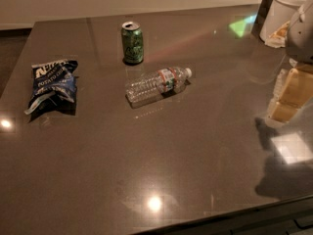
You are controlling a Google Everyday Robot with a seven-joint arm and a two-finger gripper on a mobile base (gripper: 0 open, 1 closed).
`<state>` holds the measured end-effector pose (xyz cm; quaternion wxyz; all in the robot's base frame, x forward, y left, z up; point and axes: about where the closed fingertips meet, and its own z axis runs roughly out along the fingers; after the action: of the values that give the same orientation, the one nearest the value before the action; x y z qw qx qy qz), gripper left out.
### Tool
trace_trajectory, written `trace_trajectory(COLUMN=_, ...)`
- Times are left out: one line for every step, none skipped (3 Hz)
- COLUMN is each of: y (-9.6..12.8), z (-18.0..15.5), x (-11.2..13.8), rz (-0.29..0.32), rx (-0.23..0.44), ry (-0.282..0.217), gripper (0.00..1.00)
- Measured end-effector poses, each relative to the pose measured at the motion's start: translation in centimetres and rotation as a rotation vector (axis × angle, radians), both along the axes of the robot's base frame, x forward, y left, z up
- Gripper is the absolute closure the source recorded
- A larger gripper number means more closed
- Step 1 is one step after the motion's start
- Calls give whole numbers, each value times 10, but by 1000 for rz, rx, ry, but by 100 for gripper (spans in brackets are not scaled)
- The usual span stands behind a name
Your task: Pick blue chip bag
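The blue chip bag (51,84) lies crumpled on the left side of the dark table (161,165), dark blue foil with white lettering. My gripper (288,99) hangs at the far right edge of the view, above the table's right side, far from the bag. It holds nothing that I can see.
A green can (132,42) stands upright at the back middle. A clear plastic bottle (157,85) lies on its side in the centre, between the bag and the gripper. A white container (281,13) stands at the back right corner. The table's front edge runs along the bottom right.
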<state>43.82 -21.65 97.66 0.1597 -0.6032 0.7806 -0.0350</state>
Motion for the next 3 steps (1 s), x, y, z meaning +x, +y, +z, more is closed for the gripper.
trace_trajectory(y=0, z=0, x=0, rz=0, rx=0, ry=0, gripper=0)
trace_trajectory(y=10, z=4, x=6, rz=5, rx=17, ry=-19, gripper=0)
trace_trajectory(y=41, z=8, x=21, rz=17, rx=48, ry=-41, gripper=0)
